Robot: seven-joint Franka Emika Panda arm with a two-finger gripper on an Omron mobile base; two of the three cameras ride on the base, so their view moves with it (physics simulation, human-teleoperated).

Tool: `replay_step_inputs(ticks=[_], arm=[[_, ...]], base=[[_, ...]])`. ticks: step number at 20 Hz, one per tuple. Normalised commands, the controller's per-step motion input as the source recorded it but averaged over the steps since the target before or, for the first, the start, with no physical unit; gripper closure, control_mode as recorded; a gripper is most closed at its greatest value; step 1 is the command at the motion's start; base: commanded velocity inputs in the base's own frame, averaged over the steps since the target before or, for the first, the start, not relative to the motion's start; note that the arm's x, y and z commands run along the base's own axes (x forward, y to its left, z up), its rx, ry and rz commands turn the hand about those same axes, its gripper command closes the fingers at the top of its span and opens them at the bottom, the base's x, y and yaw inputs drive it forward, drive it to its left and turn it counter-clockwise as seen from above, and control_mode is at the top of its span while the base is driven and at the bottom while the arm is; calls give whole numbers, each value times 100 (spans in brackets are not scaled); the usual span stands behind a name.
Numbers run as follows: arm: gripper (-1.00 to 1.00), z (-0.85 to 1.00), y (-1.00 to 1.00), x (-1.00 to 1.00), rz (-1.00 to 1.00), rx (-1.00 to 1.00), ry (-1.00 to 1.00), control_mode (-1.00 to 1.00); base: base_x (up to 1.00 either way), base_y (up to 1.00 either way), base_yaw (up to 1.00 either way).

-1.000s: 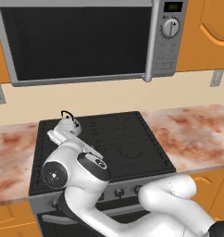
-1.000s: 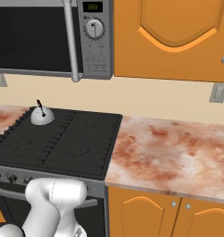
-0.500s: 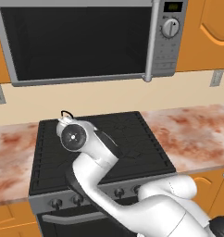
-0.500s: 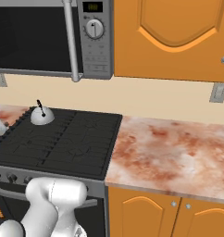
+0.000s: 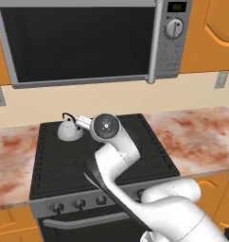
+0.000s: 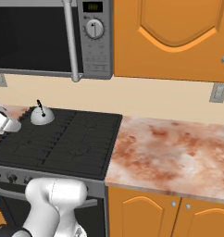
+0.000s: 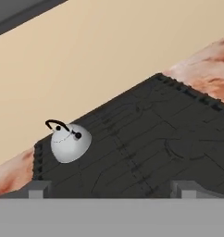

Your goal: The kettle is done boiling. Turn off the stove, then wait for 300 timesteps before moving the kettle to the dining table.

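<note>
The stove (image 5: 59,160) sits under the microwave (image 5: 83,42) exactly as before, with the camera unmoved, while the white arm (image 5: 114,160) has swung up from low over the front edge to reach across the cooktop. The gripper (image 7: 111,189), its jaws spread wide and holding nothing, now points over the grates toward the back. The kettle (image 5: 69,129) stays on the stove's rear left corner, just beside the hand.

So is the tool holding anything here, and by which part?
Nothing is held. The tool is open, above the stove, apart from the kettle.
</note>
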Motion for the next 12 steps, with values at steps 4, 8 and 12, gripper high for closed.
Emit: replay_step_inputs(ticks=[4, 8, 12], arm=[[-100, 0, -25, 14, 26, 0, 0, -100], [-100, 0, -15, 19, 26, 0, 2, -100], [-100, 0, -9, 21, 27, 0, 1, -100]], base=[[0, 0, 0], [0, 0, 0], [0, 0, 0]])
